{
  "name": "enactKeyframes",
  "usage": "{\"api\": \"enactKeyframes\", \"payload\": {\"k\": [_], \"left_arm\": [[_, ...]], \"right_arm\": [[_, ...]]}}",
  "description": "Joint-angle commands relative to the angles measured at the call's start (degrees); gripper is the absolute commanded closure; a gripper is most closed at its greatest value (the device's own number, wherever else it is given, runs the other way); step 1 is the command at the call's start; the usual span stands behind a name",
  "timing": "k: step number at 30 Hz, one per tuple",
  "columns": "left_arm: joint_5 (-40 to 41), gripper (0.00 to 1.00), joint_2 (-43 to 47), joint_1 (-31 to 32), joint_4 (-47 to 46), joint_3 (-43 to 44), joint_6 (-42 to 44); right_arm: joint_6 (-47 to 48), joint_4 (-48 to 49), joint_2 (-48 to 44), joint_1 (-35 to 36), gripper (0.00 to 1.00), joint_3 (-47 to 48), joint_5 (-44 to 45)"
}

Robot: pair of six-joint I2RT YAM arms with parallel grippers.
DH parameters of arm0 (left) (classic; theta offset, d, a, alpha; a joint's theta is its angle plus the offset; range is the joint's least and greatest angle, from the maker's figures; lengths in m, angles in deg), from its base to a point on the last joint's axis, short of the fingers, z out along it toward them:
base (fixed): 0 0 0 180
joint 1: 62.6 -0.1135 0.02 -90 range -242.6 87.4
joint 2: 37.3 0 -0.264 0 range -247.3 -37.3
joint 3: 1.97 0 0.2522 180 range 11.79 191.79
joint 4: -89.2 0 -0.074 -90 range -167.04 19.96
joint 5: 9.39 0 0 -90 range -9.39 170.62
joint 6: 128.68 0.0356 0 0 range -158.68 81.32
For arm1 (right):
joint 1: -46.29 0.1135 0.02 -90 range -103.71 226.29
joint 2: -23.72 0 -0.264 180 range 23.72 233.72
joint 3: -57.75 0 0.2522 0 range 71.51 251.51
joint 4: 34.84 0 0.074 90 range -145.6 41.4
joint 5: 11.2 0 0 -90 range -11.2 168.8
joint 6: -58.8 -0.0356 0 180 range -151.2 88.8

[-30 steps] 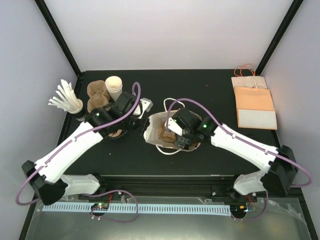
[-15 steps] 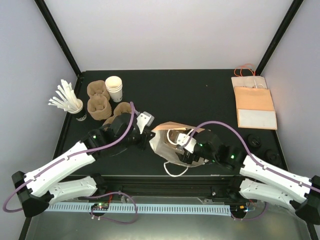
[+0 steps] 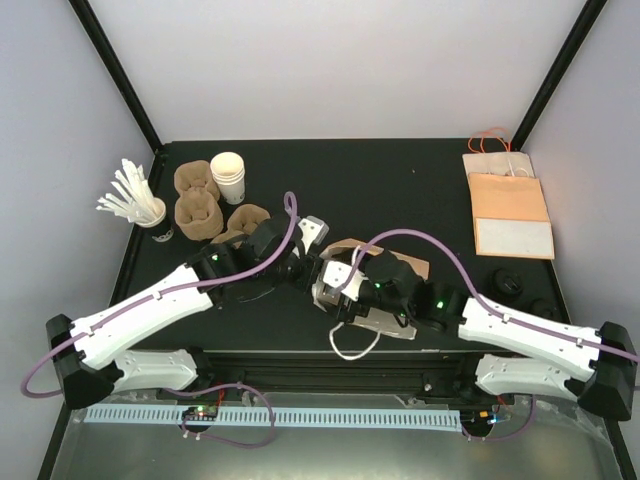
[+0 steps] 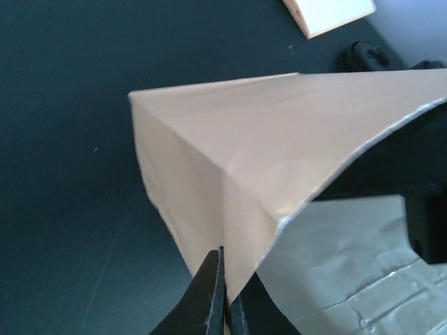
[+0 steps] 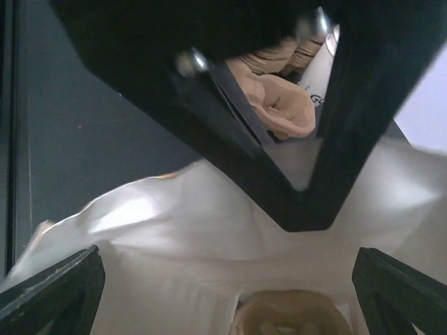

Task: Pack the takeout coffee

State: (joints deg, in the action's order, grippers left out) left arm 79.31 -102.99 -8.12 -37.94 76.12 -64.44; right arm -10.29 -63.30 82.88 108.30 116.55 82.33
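The brown paper bag [image 4: 230,132] stands upright near the middle of the bench [image 3: 400,180], a little toward its 6 o'clock edge. The white lining of the bag shows at the mouth. A white cord handle [image 3: 352,343] loops out at the bag's 6 o'clock.

The left gripper [image 4: 225,279] reaches in from 9 o'clock. Its fingers are pressed together on a folded corner of the bag's rim, with the paper pinched between them. The right gripper [image 5: 229,265] comes from 4 o'clock, and its fingers are spread wide apart at the bag's mouth, holding nothing. Its camera looks onto the white lining and a tan, rounded pulp shape [image 5: 290,317] low in the bag. A black structure crosses the upper part of that view.

I cannot say for certain where the takeout coffee is. Two round black objects [image 3: 510,282] sit on the bench at 3 o'clock of the bag, and I cannot tell whether either one is its lid.

At 10 o'clock of the bag stand brown pulp cup carriers [image 3: 197,195], a stack of lidless white cups [image 3: 228,175] and a dark cup of white stirrers [image 3: 135,205]. Flat folded paper bags [image 3: 505,205] lie at 2 o'clock.
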Motion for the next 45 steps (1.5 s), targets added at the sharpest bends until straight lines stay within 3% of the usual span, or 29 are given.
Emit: {"api": "enactKeyframes", "payload": {"k": [1,8,13,18,24,26,30,35,40,45], "left_arm": [[5.7,0.98,-1.0,0.4,6.2,3.5,-1.0],[7.0,0.98,1.0,0.4,5.0,0.4,-1.1],[6.3,0.98,3.3,0.4,1.7,-3.5,-1.6],[5.7,0.98,6.0,0.4,-1.3,-7.1,-1.5],[5.0,0.98,10.3,0.5,-4.4,-10.2,-0.7],[5.7,0.98,10.7,0.4,-5.2,-10.3,-0.3],[7.4,0.98,5.3,-0.3,2.5,-1.0,2.3],[10.2,0.99,-6.8,-0.9,17.4,18.9,4.8],[10.0,0.98,-13.7,-5.3,22.6,25.6,7.8],[9.5,0.99,-14.5,-10.2,23.9,28.5,10.2]], "right_arm": [[-0.4,-1.4,0.3,2.3,0.00,3.4,3.6],[-3.2,-2.4,-9.0,2.4,0.00,6.3,-0.7],[-4.9,-8.4,-16.0,2.4,0.00,6.9,-15.3],[-11.5,-10.0,-22.7,2.3,0.00,6.2,-22.1],[-20.0,-12.8,-27.0,2.3,0.00,6.5,-12.4],[-20.2,-12.3,-27.9,2.3,0.00,6.1,-14.3],[-19.4,-11.5,-26.1,2.3,0.00,6.8,-21.7],[-17.2,-13.2,-18.8,2.3,0.00,9.7,-29.1],[-17.3,-12.9,-16.3,2.3,0.00,9.8,-34.3],[-17.6,-17.8,-18.4,2.3,0.00,10.2,-22.6]]}}
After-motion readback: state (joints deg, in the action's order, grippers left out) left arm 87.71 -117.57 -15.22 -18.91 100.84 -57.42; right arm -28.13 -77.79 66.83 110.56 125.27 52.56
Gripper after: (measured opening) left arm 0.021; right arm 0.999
